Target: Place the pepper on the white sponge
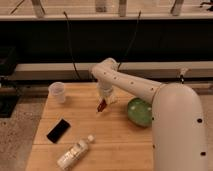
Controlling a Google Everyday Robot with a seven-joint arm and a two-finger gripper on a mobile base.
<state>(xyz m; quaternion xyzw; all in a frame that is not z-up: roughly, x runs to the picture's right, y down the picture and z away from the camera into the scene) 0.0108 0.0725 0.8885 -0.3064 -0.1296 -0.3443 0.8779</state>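
Observation:
My gripper (103,101) hangs from the white arm over the middle of the wooden table (120,145). It is shut on the pepper (101,106), a small dark red piece that points down and left just above the tabletop. The white sponge (112,98) lies right beside the gripper on its right, partly hidden by the wrist. The pepper is to the left of the sponge, not over it.
A green bowl (139,111) sits to the right of the sponge. A translucent cup (57,92) stands at the back left. A black phone (58,130) lies at the left and a clear plastic bottle (75,152) near the front edge. My large white arm body (182,130) fills the right side.

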